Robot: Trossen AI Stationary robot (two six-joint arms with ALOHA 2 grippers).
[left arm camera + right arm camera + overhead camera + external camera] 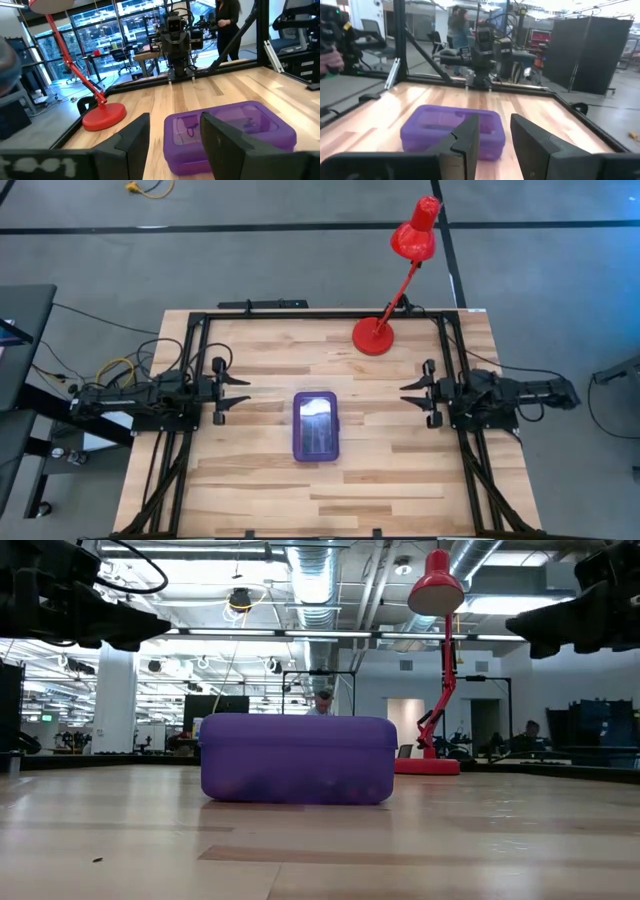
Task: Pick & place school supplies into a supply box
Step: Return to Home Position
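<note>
The purple supply box (316,426) lies shut in the middle of the high view, flat on the wooden table (400,480). Its long axis runs top to bottom, crosswise to the line between your two arms. The left gripper (243,392) sits at centre left and the right gripper (407,394) at centre right. Both are level with the box's upper end, well apart from it and pointing inward. Each has its fingers spread with nothing between them, and both wrist views show the gap plainly. The left looks slightly nearer the box, but not by much.

The school supplies (190,129) show only as dim dark shapes through the translucent lid (225,120). I cannot tell you which is which. No pencil, pen or scissors lies loose on the boards, so the packing looks done. All that seems left is parking the arms, and neither needs to cross the box for that.

The tabletop is pale planks inside a black frame (300,314). A red desk lamp (375,337) stands on the table at upper right, its base near the right arm, so mind it if that arm swings. Beyond the table, a person (227,22) stands in the room.
</note>
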